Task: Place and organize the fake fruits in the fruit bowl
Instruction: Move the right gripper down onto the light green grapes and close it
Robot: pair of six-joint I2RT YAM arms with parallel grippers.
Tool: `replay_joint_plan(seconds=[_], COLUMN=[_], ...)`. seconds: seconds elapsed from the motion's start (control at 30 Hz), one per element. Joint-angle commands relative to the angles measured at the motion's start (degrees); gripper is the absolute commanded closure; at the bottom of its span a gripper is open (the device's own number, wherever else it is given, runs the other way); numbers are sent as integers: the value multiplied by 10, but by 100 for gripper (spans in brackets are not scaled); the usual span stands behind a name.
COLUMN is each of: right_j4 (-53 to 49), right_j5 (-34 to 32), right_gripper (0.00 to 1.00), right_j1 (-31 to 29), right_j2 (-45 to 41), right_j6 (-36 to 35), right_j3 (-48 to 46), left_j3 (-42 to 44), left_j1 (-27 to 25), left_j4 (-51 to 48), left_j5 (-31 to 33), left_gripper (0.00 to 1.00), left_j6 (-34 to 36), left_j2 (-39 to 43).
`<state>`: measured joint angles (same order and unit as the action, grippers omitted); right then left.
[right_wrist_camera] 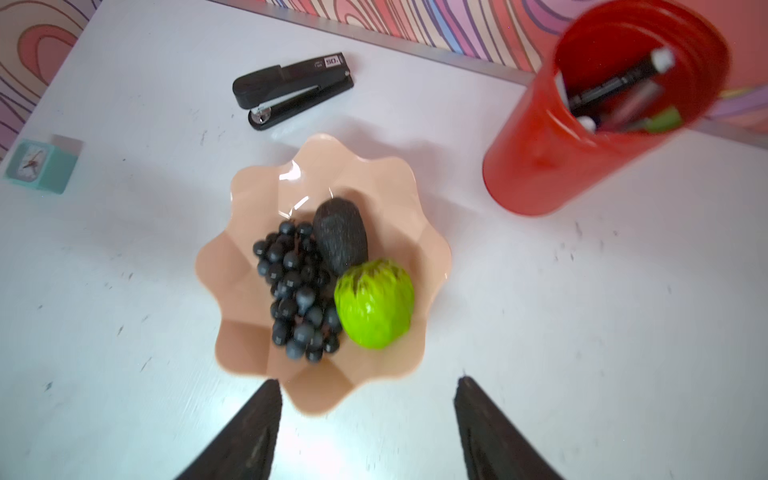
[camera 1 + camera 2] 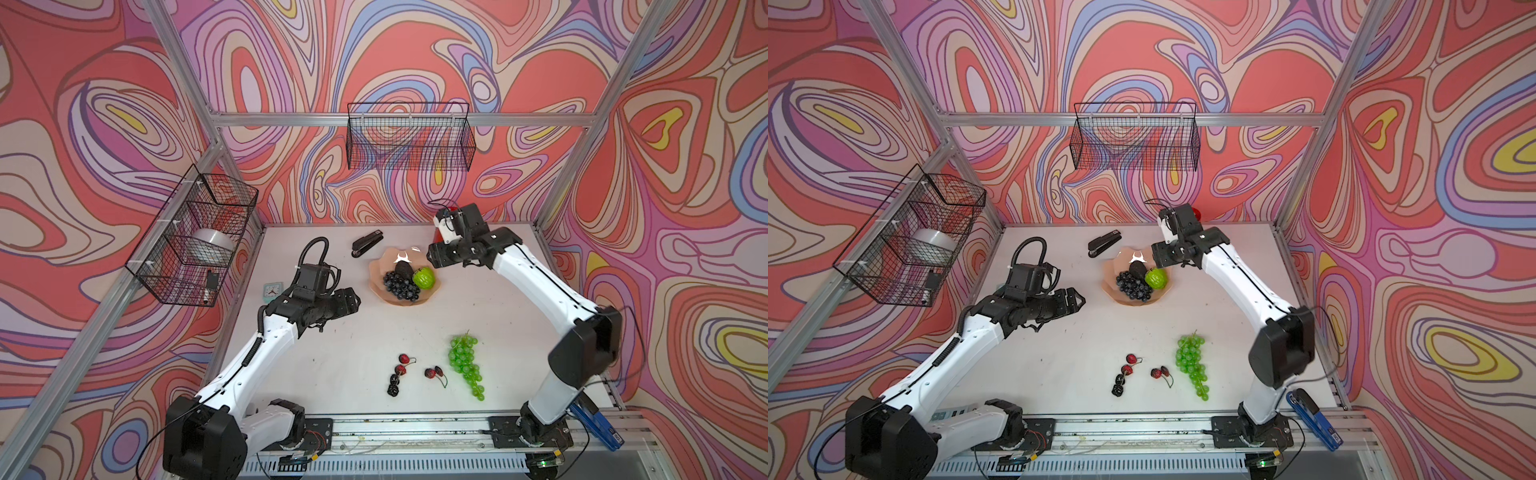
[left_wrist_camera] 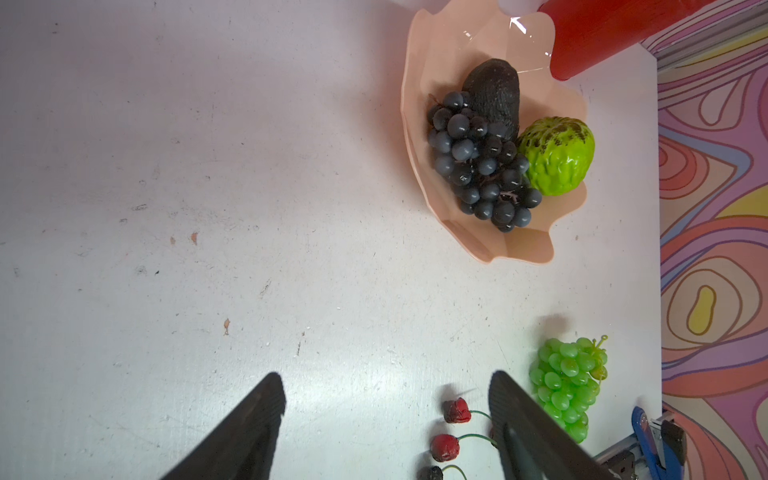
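Green grape bunch [image 2: 464, 363] lies on table, well apart from fruit bowl [image 2: 390, 301] on its robot-ward side, long axis running away from bowl. Right gripper [image 1: 368, 380] at bowl's rim, left gripper [image 3: 386, 374] beside bowl: both w/ jaws apart, empty. Right arm prob. nearer.

Open table [image 2: 332, 345] btwn bowl [image 2: 399, 302] & cherries [image 2: 402, 358]; red cup [image 1: 540, 166] beside bowl.

White-shelled arms [image 2: 533, 275] with black joints and looped black cables.
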<state>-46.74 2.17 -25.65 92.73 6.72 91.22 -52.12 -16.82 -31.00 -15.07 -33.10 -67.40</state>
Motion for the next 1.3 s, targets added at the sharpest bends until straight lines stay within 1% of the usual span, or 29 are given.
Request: replay_joint_plan(seconds=[0.0,0.1,0.23,0.37,0.5,0.6,0.7,0.8,0.93,1.03,1.1,1.13,1.2,1.27], right_j4=[-1,-13,1,9,17,14,-2,-14,-16,-15,-24,-25,-19,-13], right_j5=[0,6,29,68,59,58,49,36,40,47,35,25,13,9], right_gripper=[33,35,36,39,40,44,44,41,39,41,41,42,49,52], right_j1=[-2,-1,-1,-2,-1,-2,-1,-1,-10,-19,-28,-32,-35,-35], right_j2=[-68,-129,-194,-192,-174,-158,-149,-152,-154,-150,-142,-139,-134,-129], right_j6=[72,119,178,191,178,169,166,168,174,177,176,175,171,170], right_j3=[-107,-201,-314,-363,-373,-369,-371,-382,-389,-392,-391,-391,-393,-394], left_j3=[-23,-28,-29,-23,-24,-24,-22,-21,-31,-33,-34,-33,-27,-25], left_j1=[3,3,2,2,2,2,3,2,3,3,2,2,2,3], left_j4=[2,4,7,12,9,4,-2,-6,-20,-23,-22,-19,-8,-5], left_j5=[-9,-19,-27,-33,-35,-30,-28,-24,-21,-16,-20,-23,-29,-31], left_gripper=[20,20,20,21,21,21,21,21,21,21,21,21,21,21], left_j6=[11,14,15,10,8,7,8,8,13,16,14,13,7,5], left_j2=[-9,-21,-37,-46,-49,-43,-37,-34,-32,-30,-33,-34,-35,-36])
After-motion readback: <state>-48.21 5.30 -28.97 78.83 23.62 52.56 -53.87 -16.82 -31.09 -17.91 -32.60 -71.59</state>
